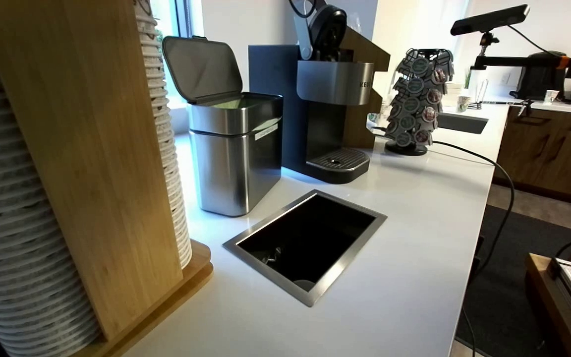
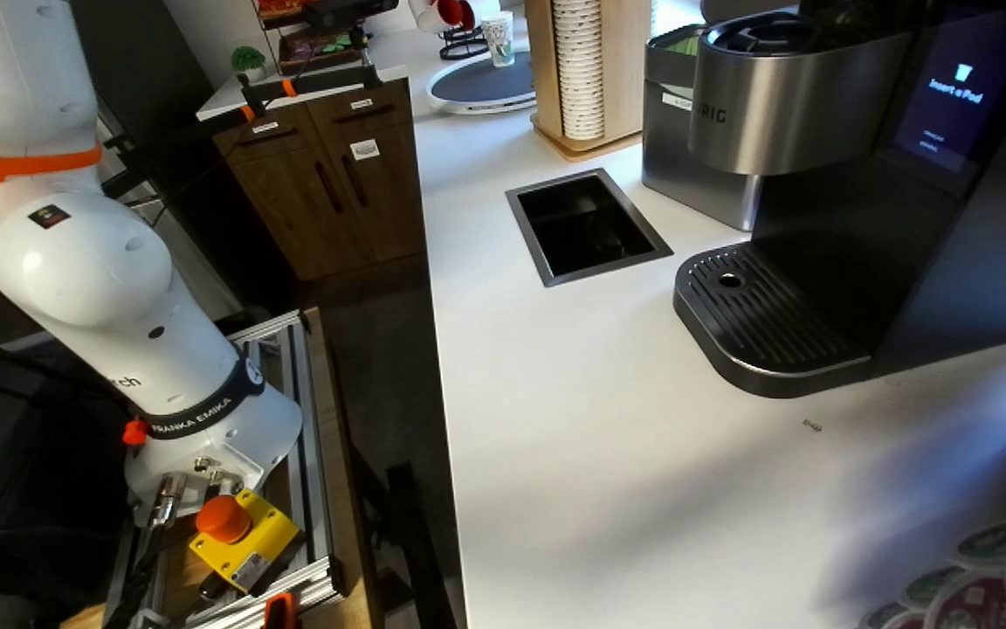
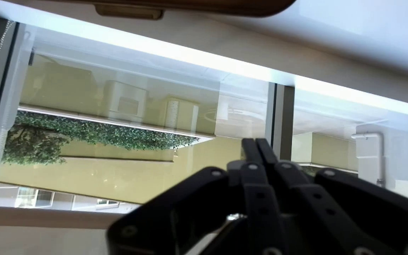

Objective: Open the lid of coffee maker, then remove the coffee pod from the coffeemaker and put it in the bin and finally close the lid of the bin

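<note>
Fingers (image 3: 250, 153): pressed together, seen against the window (image 3: 119, 138) in the wrist view. Coffee maker (image 1: 320, 94): upright on the bench (image 1: 414, 223), lid (image 1: 328, 30) raised. Bin (image 1: 231, 163): left of the coffee maker in both exterior views, bin lid (image 1: 203, 69) tilted back.

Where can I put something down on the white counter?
The biggest bare patch of counter lies between its long edge, the coffee maker and the coffee pods, with one tiny scrap on it. Another strip runs between that edge and the steel-rimmed opening. It's crowded where the bin stands close to the coffee maker and wooden cup holder.
</note>
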Controlling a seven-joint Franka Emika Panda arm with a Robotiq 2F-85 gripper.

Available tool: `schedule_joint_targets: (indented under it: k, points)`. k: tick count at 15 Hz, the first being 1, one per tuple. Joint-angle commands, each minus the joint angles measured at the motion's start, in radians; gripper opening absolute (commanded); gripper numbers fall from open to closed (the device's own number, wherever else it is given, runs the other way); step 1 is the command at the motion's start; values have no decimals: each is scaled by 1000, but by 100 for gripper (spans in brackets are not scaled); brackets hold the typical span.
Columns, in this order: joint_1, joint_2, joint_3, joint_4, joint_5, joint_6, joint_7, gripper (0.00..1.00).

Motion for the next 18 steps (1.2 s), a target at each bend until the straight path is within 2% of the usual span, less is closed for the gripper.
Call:
schedule_joint_targets:
  k: [1, 5, 9, 10, 14, 18]
  points:
    - [-21, 119, -29, 127, -1, -34, 47, 0]
    - [-31, 188, -58, 192, -6, -57, 76, 0]
    - [-30, 228, -86, 237, -12, -132, 90, 0]
    - [-116, 204, 25, 243, -157, -148, 175, 0]
    - [-203, 209, 132, 282, -299, -224, 250, 0]
    - [-278, 212, 229, 310, -350, -284, 267, 0]
